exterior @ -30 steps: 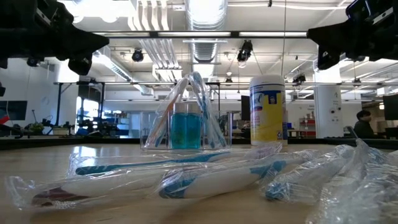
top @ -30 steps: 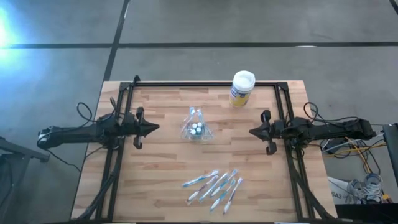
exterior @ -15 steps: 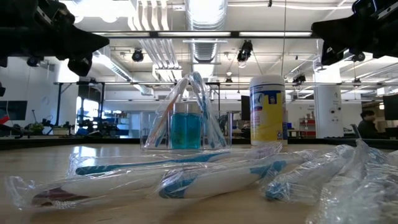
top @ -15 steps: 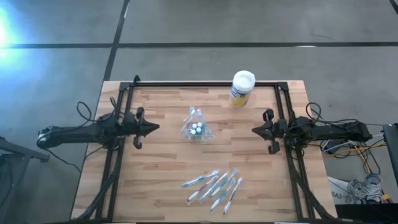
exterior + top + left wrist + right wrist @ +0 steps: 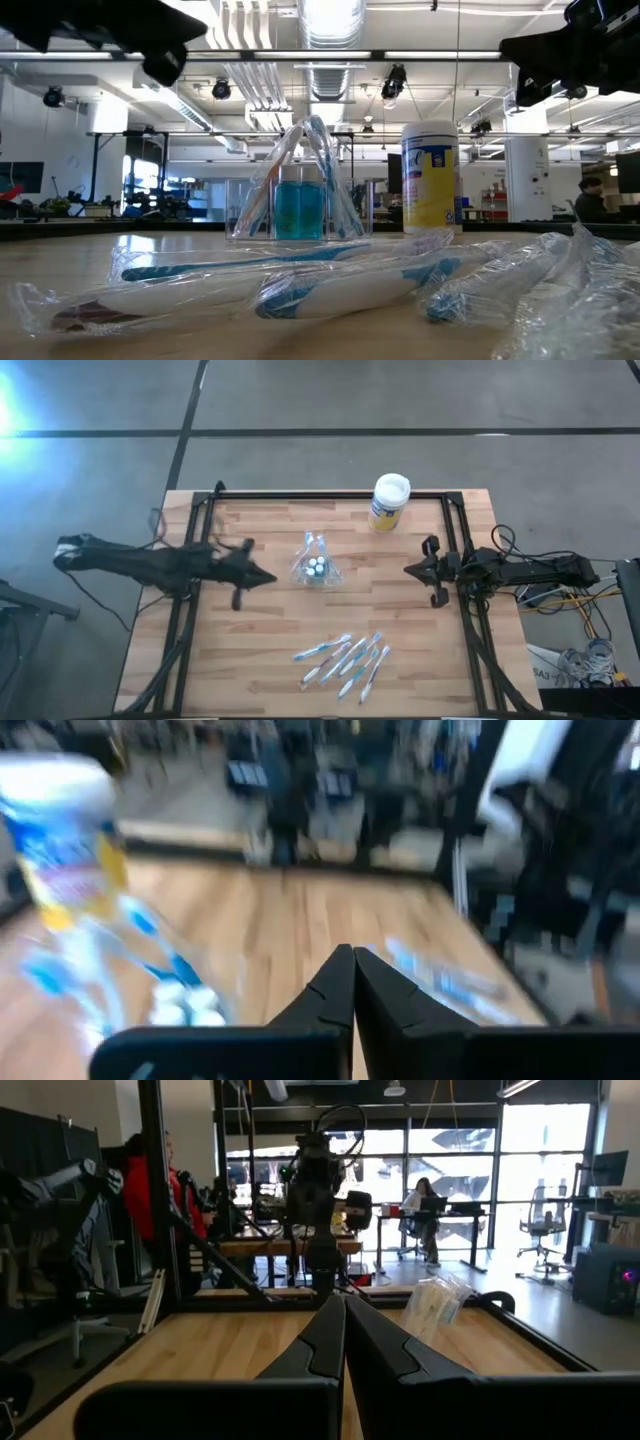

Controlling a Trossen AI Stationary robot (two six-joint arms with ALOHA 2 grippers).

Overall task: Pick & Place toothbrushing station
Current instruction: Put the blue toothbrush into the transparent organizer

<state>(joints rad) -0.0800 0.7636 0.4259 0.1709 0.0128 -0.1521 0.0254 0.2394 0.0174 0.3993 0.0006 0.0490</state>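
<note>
Both fingers pairs pressed together, empty (left gripper [image 5: 268, 576] blurred; right gripper [image 5: 407, 570] idle).

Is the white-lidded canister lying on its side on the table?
No, the canister stands upright on the table, lid on top, in the low view.

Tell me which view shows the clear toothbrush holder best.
The low view: the clear holder stands centred and sharp, brushes leaning in it. The high view shows it small from above. The left wrist view blurs it; in the right wrist view I cannot pick it out with certainty.
</note>
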